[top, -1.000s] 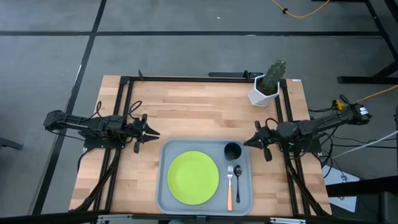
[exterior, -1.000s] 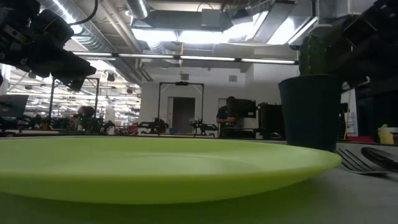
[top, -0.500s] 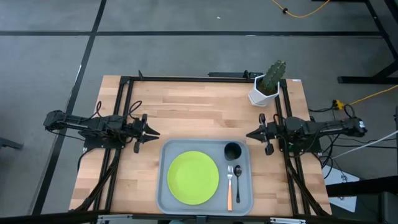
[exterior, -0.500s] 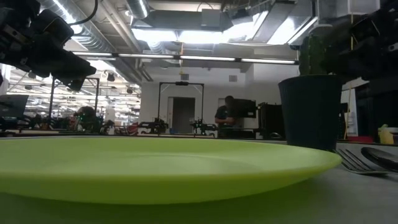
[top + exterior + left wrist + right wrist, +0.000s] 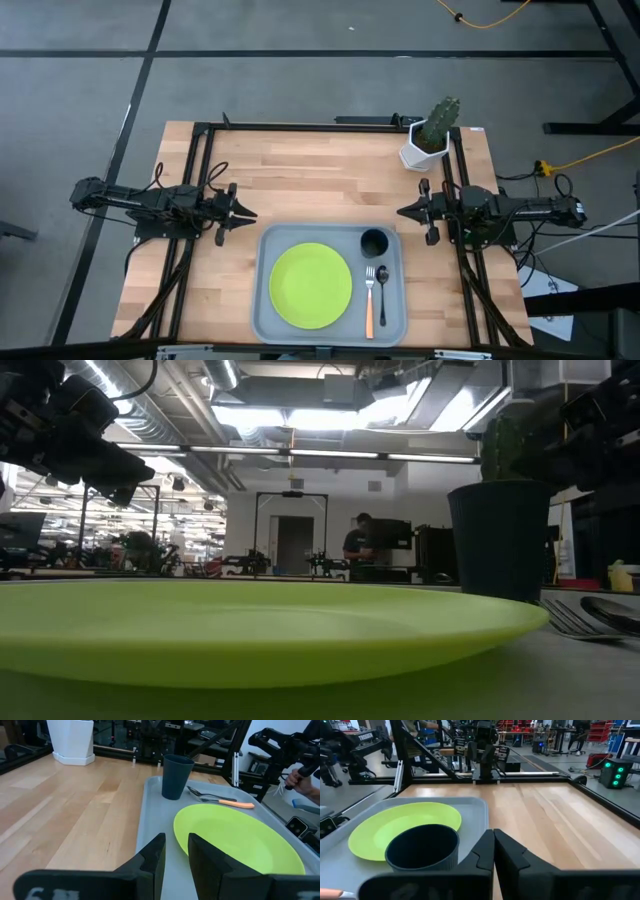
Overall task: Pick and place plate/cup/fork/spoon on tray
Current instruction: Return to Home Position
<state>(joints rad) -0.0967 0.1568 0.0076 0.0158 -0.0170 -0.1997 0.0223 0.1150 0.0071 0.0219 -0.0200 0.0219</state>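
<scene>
The light grey-blue tray, rectangular with rounded corners and a raised rim, is seen lying flat at the middle of one long edge of the wooden table, and all four pieces of tableware are held inside it. Most of its floor is taken up by the flat round lime-green plate, and the small black cup is stood upright, mouth up, in a corner just beside the plate's rim. The orange-handled fork and the dark spoon are laid side by side and parallel, heads toward the cup, the fork between plate and spoon.
</scene>
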